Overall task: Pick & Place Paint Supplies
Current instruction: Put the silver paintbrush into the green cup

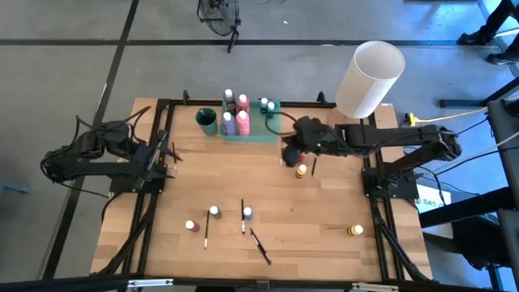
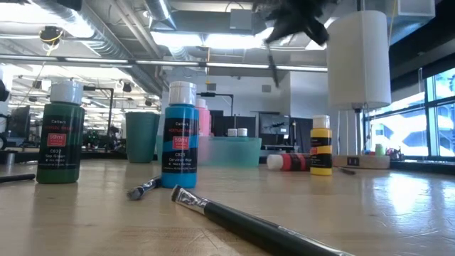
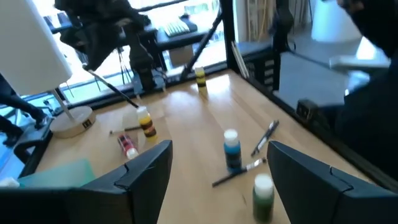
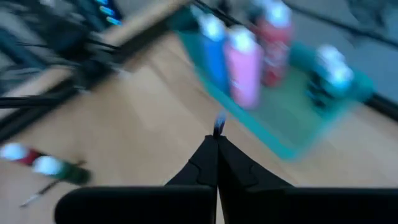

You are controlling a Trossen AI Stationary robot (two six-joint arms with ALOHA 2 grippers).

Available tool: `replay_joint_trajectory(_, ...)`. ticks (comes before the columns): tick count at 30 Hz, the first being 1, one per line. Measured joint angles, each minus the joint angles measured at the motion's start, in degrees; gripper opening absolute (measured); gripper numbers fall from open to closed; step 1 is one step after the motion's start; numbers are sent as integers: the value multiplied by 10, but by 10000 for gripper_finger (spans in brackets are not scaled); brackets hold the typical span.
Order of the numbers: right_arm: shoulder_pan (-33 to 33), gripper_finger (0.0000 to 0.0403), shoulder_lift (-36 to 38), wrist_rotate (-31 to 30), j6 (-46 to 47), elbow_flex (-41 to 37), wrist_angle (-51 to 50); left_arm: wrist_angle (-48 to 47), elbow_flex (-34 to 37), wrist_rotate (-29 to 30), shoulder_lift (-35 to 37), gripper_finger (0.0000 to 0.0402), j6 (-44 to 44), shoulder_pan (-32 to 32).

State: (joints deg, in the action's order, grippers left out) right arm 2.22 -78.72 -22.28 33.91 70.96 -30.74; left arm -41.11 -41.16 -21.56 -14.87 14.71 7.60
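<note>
Task looks partly done. The green tray (image 1: 276,134) at the far edge of the table already holds several paint bottles (image 1: 235,113), pink, red, purple and a couple w/ white caps at its right end; a dark green cup (image 1: 208,120) stands just beside it on the left. The right gripper (image 1: 293,152) hangs above the table near the tray's right end, fingers pressed together on a thin paintbrush (image 2: 271,62) that dangles below them, so this seems to be the carry step toward the tray or cup. Still out on the wood: a yellow bottle (image 1: 302,170) and a lying red one just under the right arm, another yellow (image 1: 356,230) near the right front, plus red (image 1: 191,226), green (image 1: 214,212) and blue (image 1: 247,213) bottles in front w/ three brushes (image 1: 260,246) among them. The left gripper (image 1: 173,154) waits at the left side, fingers apart, empty. The tall white cylinder (image 1: 369,77) stands close behind the right arm; bottles already in the tray crowd the drop spot and could get knocked.
</note>
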Motion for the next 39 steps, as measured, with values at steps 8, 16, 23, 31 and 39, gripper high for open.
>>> replay_joint_trajectory(8,74,0,-38,45,-197,0,211,234,85,0,-2,258,-89,0)
replay_joint_trajectory(16,115,0,-85,50,-293,0,335,485,192,-1,-47,258,-95,0)
replay_joint_trajectory(23,125,0,-122,79,-342,1,405,584,203,-2,-140,260,-98,0)
replay_joint_trajectory(31,124,0,-142,85,-363,1,432,729,204,-5,-284,259,-180,0)
replay_joint_trajectory(39,124,0,-142,75,-363,1,433,834,204,-6,-385,258,-221,-6)
